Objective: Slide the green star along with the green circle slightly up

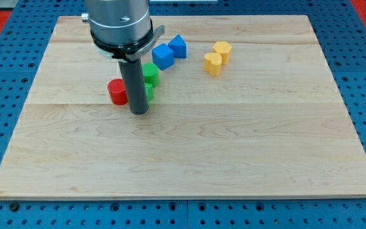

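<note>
My tip (138,112) rests on the wooden board just below two green blocks. The upper green block (150,73) looks like the circle. The lower green one (149,93) is mostly hidden behind my rod, so its shape is unclear. The two green blocks touch each other. A red block (116,91) sits just to the left of my rod, close to the tip.
Two blue blocks (162,56) (178,46) lie up and right of the green ones. Two yellow blocks (213,63) (222,50) lie further right. The wooden board (234,146) sits on a blue pegboard surface.
</note>
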Controlling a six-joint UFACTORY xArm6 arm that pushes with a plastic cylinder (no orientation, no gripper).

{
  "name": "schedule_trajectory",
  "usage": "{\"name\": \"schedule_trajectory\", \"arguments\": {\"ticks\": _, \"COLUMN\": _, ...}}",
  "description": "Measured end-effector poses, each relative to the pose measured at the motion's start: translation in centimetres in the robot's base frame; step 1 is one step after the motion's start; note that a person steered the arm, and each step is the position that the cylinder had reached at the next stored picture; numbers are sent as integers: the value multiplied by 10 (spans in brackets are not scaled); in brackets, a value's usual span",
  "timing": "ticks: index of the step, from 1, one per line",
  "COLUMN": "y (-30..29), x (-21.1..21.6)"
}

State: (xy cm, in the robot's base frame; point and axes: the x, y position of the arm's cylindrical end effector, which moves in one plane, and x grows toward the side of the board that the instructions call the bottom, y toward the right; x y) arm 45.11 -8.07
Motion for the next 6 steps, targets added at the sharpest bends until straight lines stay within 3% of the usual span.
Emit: {"name": "schedule_trajectory", "arguments": {"ticks": 6, "y": -8, "x": -24}}
